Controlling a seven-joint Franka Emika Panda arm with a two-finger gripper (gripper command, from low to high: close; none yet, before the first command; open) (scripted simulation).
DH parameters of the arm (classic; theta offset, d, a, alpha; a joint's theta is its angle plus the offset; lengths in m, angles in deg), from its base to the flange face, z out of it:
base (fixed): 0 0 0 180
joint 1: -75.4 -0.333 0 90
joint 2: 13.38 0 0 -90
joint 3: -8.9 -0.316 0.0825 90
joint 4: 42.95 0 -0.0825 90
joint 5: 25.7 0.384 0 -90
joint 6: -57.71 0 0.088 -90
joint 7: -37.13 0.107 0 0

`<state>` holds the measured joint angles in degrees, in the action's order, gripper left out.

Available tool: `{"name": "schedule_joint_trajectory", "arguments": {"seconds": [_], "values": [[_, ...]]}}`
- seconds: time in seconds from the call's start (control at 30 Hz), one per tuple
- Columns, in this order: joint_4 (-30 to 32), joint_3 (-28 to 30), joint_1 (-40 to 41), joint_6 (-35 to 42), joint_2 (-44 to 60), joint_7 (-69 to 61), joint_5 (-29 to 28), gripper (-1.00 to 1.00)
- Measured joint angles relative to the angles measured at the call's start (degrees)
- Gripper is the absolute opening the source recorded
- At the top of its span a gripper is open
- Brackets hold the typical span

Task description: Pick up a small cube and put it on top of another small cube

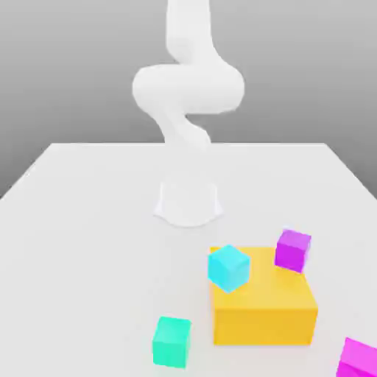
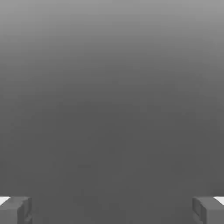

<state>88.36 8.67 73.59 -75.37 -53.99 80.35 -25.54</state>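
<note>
The small magenta-pink cube (image 1: 358, 359) lies on the white table at the exterior view's bottom right, partly cut off by the frame edge. A violet-purple cube (image 1: 293, 250) rests on the far right corner of the big orange block (image 1: 265, 305). A cyan cube (image 1: 228, 267) sits tilted at that block's far left corner. A teal cube (image 1: 172, 342) stands on the table left of the block. In the hand view my gripper (image 2: 112, 210) is open, its fingertips (image 2: 15, 210) wide apart with nothing between them and plain grey background beyond.
The white arm (image 1: 188, 88) rises from its round base (image 1: 188, 202) at the middle of the white table (image 1: 88, 243) and bends upward out of the picture. All the blocks sit in the near right part of the table.
</note>
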Motion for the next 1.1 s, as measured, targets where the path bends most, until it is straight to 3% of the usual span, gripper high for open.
{"name": "schedule_joint_trajectory", "arguments": {"seconds": [0.6,1.1], "values": [[-3.4,-4.5,-11.1,-9.3,37.7,-17.9,-0.2,0.00],[-6.9,-6.8,-18.3,-19.6,69.1,-25.3,-7.5,0.00]]}}
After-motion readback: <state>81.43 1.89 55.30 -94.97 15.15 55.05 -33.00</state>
